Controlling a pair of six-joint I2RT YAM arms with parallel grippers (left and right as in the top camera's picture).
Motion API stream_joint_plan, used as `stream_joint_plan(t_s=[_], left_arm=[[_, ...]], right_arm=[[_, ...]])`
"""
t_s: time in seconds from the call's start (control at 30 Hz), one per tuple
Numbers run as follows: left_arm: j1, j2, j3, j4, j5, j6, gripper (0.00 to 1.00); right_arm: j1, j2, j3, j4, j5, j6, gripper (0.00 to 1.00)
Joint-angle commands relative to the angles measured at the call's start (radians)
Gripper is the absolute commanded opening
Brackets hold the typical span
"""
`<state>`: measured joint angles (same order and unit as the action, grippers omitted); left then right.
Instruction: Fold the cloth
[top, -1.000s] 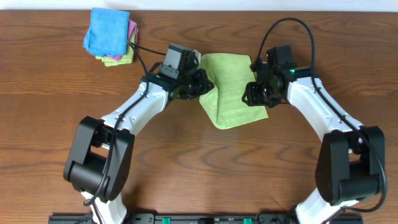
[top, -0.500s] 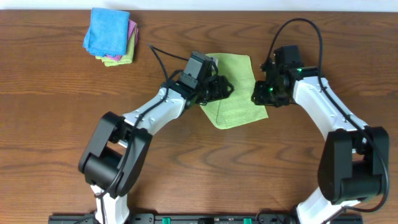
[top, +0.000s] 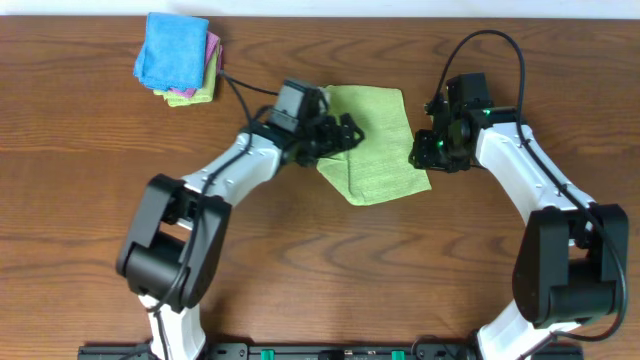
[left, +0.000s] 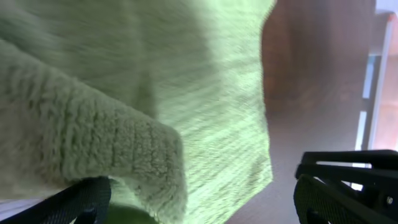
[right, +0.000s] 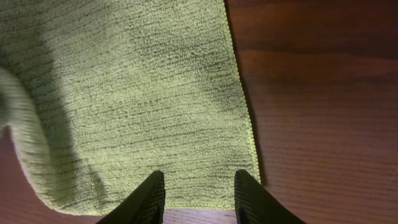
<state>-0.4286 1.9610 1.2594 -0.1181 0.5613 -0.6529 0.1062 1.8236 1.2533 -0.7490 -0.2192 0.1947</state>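
Observation:
The lime-green cloth (top: 378, 140) lies on the wooden table (top: 300, 260), its left side folded over into a thick flap. My left gripper (top: 343, 134) hovers at that flap's edge with its jaws wide open. In the left wrist view the cloth (left: 205, 81) fills most of the frame, and the fluffy fold sits between the spread fingers of the left gripper (left: 199, 186), ungripped. My right gripper (top: 428, 152) is over the cloth's right near corner. In the right wrist view the cloth (right: 143, 93) lies flat beneath the right gripper (right: 198, 175), whose jaws stand apart with nothing pinched.
A stack of folded cloths (top: 178, 58), blue on top with pink and yellow-green below, sits at the far left of the table. The left arm's black cable (top: 235, 88) loops above the table near that stack.
The left gripper has gone from shut to wide open and has let the cloth's flap drop. It swung right over the cloth, then drew back left a little. The right gripper barely moved.

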Motion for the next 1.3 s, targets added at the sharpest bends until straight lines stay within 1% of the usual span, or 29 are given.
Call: stream_joint_plan(t_s=[0.0, 0.2, 0.33, 0.43, 0.57, 0.63, 0.8, 1.03, 1.27], left_arm=[[0.040, -0.065, 0.027, -0.029, 0.012, 0.073, 0.95], [0.066, -0.096, 0.027, -0.102, 0.012, 0.101, 0.95], [0.066, -0.097, 0.027, -0.209, -0.004, 0.164, 0.95], [0.066, -0.096, 0.027, -0.287, -0.045, 0.192, 0.95], [0.061, -0.091, 0.026, -0.413, -0.174, 0.214, 0.95], [0.061, -0.083, 0.022, -0.441, -0.190, 0.227, 0.95], [0.056, -0.070, -0.010, -0.420, -0.175, 0.202, 0.95], [0.033, -0.069, -0.083, -0.297, -0.175, 0.146, 0.95], [-0.006, -0.069, -0.127, -0.209, -0.180, 0.096, 0.95]], right_arm=[[-0.004, -0.026, -0.005, -0.003, 0.006, 0.014, 0.37], [-0.004, -0.026, -0.005, -0.003, 0.006, 0.010, 0.37], [-0.004, -0.026, -0.005, -0.003, 0.006, 0.009, 0.37], [-0.004, -0.026, -0.004, -0.003, 0.006, 0.010, 0.37], [-0.004, -0.026, -0.005, -0.003, 0.006, 0.010, 0.37], [-0.004, -0.026, -0.005, -0.003, 0.006, 0.010, 0.37], [-0.004, -0.026, -0.005, -0.003, 0.005, 0.010, 0.37], [-0.004, -0.027, -0.004, -0.005, 0.001, 0.010, 0.37], [-0.004, -0.027, -0.005, -0.005, 0.000, 0.010, 0.36]])
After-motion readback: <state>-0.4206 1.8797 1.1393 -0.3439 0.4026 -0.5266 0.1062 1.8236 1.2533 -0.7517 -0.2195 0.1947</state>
